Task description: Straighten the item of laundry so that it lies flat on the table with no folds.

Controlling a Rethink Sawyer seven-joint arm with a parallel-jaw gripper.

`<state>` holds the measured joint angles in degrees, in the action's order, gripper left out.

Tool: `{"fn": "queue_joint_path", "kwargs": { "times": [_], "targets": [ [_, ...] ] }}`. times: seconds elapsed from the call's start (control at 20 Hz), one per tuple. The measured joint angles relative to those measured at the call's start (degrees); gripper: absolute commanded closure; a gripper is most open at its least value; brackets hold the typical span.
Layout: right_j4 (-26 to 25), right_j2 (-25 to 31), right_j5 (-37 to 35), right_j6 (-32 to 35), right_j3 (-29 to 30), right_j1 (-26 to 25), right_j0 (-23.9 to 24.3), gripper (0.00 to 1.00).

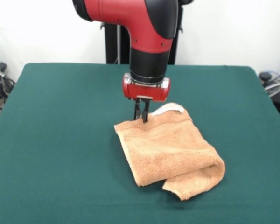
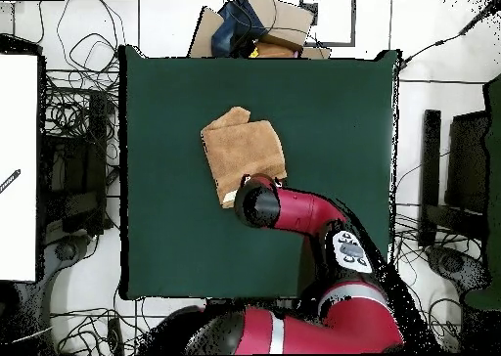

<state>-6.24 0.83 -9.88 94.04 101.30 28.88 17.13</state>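
The towel (image 1: 170, 149) sits near the middle of the green table (image 1: 51, 140), and it is anything but flat: in the front view it lies folded over on itself, with a thick rolled fold along its edge at about four o'clock and a loose corner flap poking out at six. A small white tag (image 1: 170, 108) shows on its far edge, at roughly twelve o'clock. The red and black arm (image 1: 147, 32) comes straight down from above, and the gripper (image 1: 142, 116) is planted on the towel's far corner, at about eleven o'clock on the cloth, just beside that tag. Its two dark fingers (image 1: 145, 112) stand close together, narrow, tips down in the terry at the corner; whether cloth is actually pinched between them cannot be told. From overhead, the towel (image 2: 245, 152) lies a little toward nine and twelve o'clock of the table's (image 2: 333, 117) centre, and the arm (image 2: 294, 210) reaches in from five o'clock, its wrist covering the towel's corner at six.
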Motion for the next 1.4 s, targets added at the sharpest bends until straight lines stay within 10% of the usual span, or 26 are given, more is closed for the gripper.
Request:
{"fn": "queue_joint_path", "kwargs": {
  "times": [1.4],
  "targets": [
    [1.31,-0.04,0.62,0.0,9.77,6.95,-0.77,1.0]
  ]
}}
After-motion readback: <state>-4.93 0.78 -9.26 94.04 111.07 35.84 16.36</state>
